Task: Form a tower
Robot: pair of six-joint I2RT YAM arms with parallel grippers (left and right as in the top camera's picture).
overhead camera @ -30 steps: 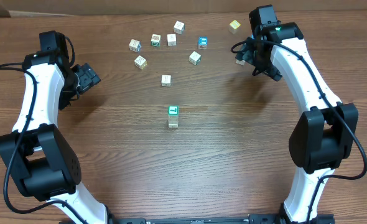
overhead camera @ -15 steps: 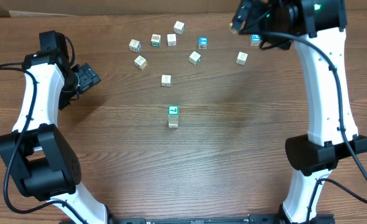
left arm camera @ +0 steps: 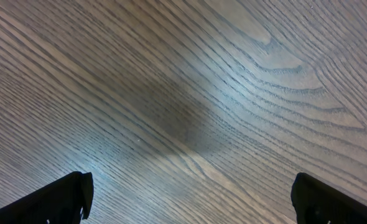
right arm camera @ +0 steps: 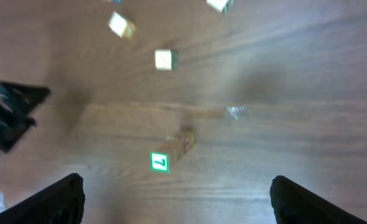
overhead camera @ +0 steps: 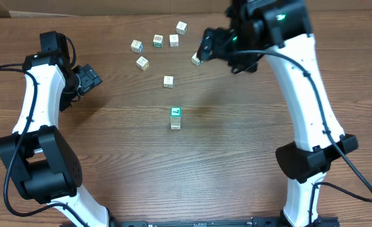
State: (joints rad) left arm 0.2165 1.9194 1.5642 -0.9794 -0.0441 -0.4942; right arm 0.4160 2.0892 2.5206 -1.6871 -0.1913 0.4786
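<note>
Your right gripper (overhead camera: pixel 206 44) is hovering over the far scatter of loose cubes (overhead camera: pixel 157 41). Its fingers (right arm camera: pixel 53 199) are spread wide and nothing is sitting between them. The left gripper (overhead camera: pixel 90 79) is resting off at the left, likewise released and empty, with only bare table (left arm camera: pixel 183 93) under it.

The tower (overhead camera: pixel 176 118) is standing near the middle of the table, teal face up and well apart from the loose cubes. I cannot tell for sure how many cubes are in it.

You are judging a pick here, and the cube (overhead camera: pixel 197 58) just beside the gripper looks like the natural choice.
- The wrist view is smearing, so be waiting for it to sharpen before you commit.
- The cube is sitting turned on the table, so be rotating the wrist until the fingers are facing two flat opposite sides, not corners.
- Be coming straight down, centred; its neighbours are lying far enough off to leave room.
- Be closing gently, so the cube is not squirting out.

When carrying, be staying high and arriving over the tower from above, never from the side, since so narrow a stack is likely to topple at a nudge. Be squaring the cube to the teal face, lowering until it is touching, then letting go and rising straight up.
</note>
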